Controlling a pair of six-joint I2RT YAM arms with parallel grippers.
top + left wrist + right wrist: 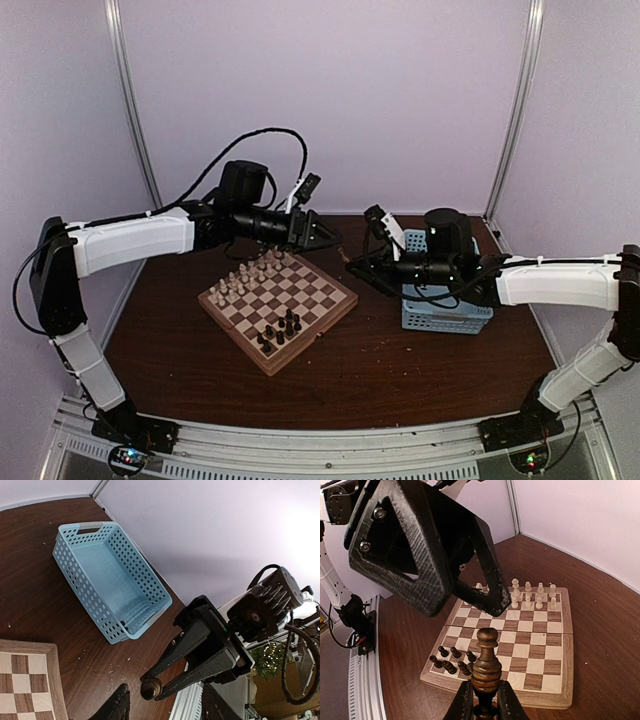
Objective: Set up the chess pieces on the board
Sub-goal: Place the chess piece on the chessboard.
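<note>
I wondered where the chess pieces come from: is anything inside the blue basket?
In the left wrist view the blue basket shows a dark piece or two at its near end. Its near wall hides a thin strip of floor. From above, the right arm covers much of it.

Light blue basket [80, 587] on brown table [35, 575].

Light: soft, even, slightly violet.
Glare: bright patch on wall [300, 525], left wrist view.
Shadows: faint, on tabletop [400, 370].
</note>
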